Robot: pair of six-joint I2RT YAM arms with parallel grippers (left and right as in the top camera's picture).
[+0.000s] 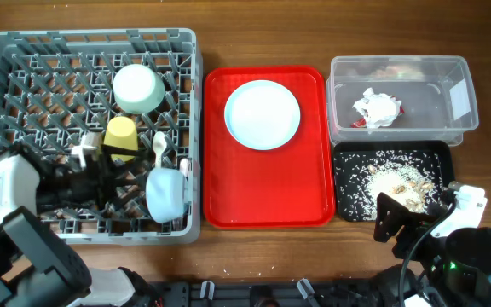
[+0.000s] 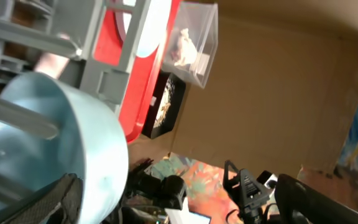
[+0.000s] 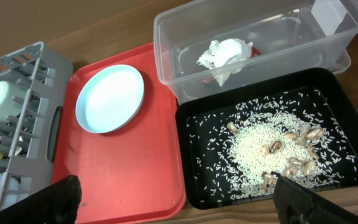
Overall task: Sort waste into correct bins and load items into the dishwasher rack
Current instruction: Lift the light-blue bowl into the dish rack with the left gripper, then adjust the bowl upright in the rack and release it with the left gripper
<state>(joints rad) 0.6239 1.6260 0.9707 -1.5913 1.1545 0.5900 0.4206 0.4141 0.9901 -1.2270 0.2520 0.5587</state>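
Note:
The grey rack (image 1: 24, 51) holds a pale green bowl (image 1: 136, 88) upside down, a yellow cup (image 1: 120, 135), white utensils (image 1: 158, 147) and a light blue bowl (image 1: 166, 192) on its side. My left gripper (image 1: 126, 186) is inside the rack beside that blue bowl (image 2: 55, 143), open, with one finger at its rim (image 2: 179, 205). The light blue plate (image 1: 262, 113) lies on the red tray (image 1: 262, 192). The wrapper (image 1: 376, 108) is in the clear tub (image 1: 399, 61). Rice scraps (image 1: 399, 179) lie in the black tray (image 1: 342, 152). My right gripper (image 3: 179, 202) is open and empty, above the front edge of the black tray.
The right wrist view shows the plate (image 3: 110, 98), red tray (image 3: 123, 168), tub (image 3: 291, 37), wrapper (image 3: 225, 55), rice (image 3: 266, 149), black tray (image 3: 188, 186) and a rack corner (image 3: 36, 68). Bare wood runs along the table's front edge.

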